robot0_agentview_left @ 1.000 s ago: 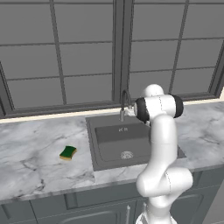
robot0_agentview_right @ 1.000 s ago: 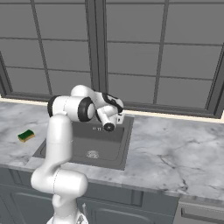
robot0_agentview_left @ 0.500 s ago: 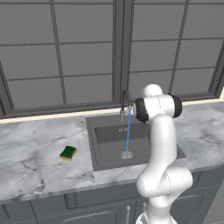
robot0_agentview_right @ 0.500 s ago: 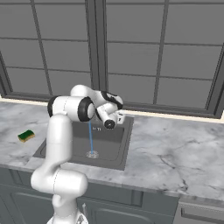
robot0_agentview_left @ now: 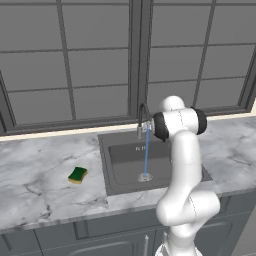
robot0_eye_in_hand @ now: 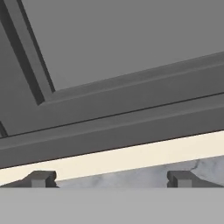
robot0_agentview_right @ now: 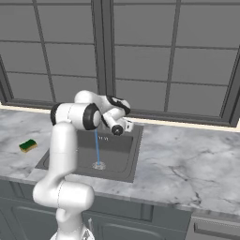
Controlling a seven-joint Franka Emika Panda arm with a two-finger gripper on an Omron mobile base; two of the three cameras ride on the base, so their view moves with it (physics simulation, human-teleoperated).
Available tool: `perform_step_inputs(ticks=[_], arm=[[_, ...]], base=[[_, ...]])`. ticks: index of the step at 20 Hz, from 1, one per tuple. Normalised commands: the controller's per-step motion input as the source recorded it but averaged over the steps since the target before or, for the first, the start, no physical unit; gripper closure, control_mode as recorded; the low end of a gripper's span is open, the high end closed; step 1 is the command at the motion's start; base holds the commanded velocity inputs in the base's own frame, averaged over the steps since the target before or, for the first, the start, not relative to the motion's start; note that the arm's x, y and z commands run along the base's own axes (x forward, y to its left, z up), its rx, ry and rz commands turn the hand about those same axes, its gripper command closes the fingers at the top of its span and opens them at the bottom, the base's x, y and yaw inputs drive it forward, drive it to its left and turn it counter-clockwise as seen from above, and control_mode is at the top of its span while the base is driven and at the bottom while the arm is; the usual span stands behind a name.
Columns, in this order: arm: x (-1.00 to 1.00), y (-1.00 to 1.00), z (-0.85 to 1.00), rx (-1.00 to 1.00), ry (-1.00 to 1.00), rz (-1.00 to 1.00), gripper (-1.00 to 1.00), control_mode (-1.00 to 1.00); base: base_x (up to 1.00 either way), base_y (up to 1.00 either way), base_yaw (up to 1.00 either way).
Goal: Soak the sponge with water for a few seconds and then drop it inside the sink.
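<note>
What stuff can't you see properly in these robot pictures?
- Faucet: in the left base view the arm covers its handle side.
- Sink: in the right base view the arm hides its left part.
- Sponge: too small to show its texture.
- Gripper: in the hand view, just the tips show, wide apart, nothing between.

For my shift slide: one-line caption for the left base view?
Water runs into the sink; the sponge lies untouched on the counter.

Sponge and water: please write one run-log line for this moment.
water: running | sponge: on counter, dry | gripper: open, empty
</note>
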Motion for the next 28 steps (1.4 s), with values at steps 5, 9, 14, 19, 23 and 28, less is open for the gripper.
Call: perform_step_inputs(ticks=[5,9,14,19,23,28], arm=[[-0.21,-0.20,0.10,0.01,-0.04,0.00,-1.00,-1.00],[-0.19,-0.44,0.09,0.05,-0.01,0.00,-1.00,-1.00],[-0.71,-0.22,0.23,0.07,0.00,0.00,-1.00,-1.00],[-0.35,-0.38,0.38,0.06,-0.04,-0.05,-1.00,-1.00],[-0.11,-0.28,0.59,0.03,-0.04,-0.01,-1.00,-1.00],[-0.31,-0.25,0.61,0.04,0.06,0.00,-1.00,-1.00]], base=[[0.00,0.00,0.00],[0.00,0.00,0.00],[0.00,0.00,0.00],[0.00,0.00,0.00],[0.00,0.00,0.00],[0.00,0.00,0.00]])
